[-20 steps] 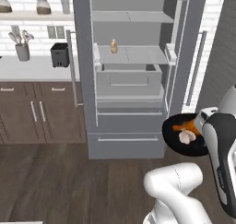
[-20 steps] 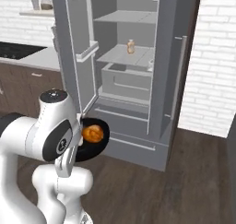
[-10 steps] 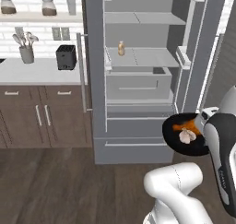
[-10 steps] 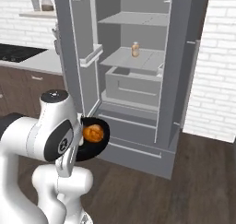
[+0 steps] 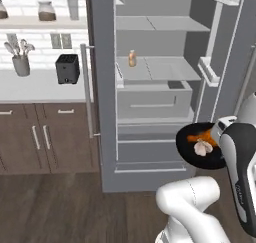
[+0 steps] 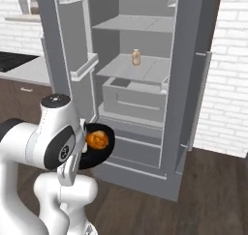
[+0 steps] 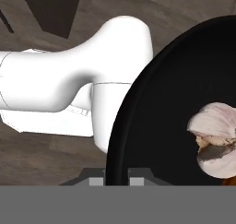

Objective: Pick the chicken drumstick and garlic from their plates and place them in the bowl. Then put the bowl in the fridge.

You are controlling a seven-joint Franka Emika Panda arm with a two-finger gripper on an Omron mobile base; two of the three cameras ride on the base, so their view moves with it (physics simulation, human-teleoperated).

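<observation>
2 foods, garlic (image 5: pixel 201 147) + chicken drumstick (image 6: pixel 97 139), in bowl (image 7: pixel 152 126) | fingers clamped on bowl rim | fridge (image 5: pixel 150 87) open

Bowl: the glossy black bowl (image 7: pixel 161 121) is filling the right side, its rim curving down to the bottom edge.
Garlic: the whitish garlic (image 7: pixel 215 138) is lying inside the bowl at the far right.
Fingers: the fingers (image 7: pixel 95 181) are sitting closed on the bowl's rim.
Floor: dark wooden floor (image 7: pixel 55 158) is showing beneath.
</observation>
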